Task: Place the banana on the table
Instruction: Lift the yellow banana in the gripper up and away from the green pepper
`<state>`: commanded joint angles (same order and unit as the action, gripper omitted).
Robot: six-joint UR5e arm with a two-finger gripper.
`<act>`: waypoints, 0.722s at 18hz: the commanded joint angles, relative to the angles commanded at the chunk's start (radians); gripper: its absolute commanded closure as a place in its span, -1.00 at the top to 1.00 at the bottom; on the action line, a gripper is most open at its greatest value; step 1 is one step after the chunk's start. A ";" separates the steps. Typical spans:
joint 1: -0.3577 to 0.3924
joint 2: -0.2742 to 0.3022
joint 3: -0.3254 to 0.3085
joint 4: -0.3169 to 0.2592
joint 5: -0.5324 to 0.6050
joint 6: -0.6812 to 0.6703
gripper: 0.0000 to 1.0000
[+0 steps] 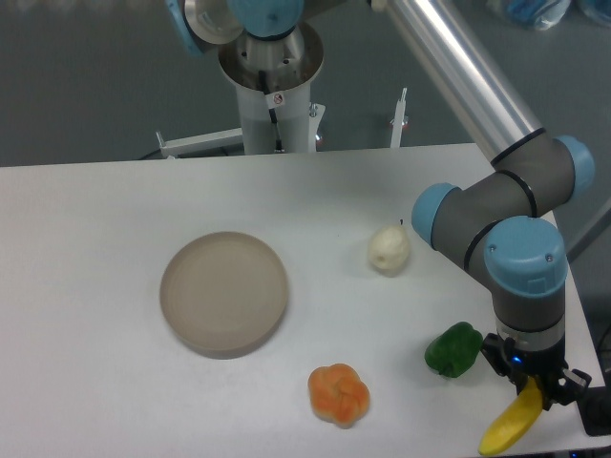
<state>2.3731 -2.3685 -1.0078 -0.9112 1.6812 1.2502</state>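
Note:
The bright yellow banana (511, 426) hangs at the front right corner of the white table (115, 200), tilted with its lower tip pointing down-left near the table's front edge. My gripper (535, 389) is shut on the banana's upper end and points down at a tilt. Whether the banana's lower tip touches the tabletop cannot be told. The fingertips are partly hidden by the banana and the gripper body.
A green pepper (452, 349) lies just left of the gripper. An orange lobed fruit (339, 393) sits at the front middle. A pale pear (389, 249) lies mid-table. A round beige plate (224, 292) stands to the left. The arm's base (272, 86) is at the back.

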 joint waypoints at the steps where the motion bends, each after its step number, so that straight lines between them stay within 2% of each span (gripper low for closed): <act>1: 0.000 0.002 -0.002 0.000 -0.002 -0.006 -0.33; 8: 0.005 0.028 -0.024 -0.005 -0.005 0.002 -0.33; 13: 0.044 0.101 -0.097 -0.014 -0.046 0.047 -0.33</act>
<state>2.4175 -2.2673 -1.1044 -0.9250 1.6353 1.2976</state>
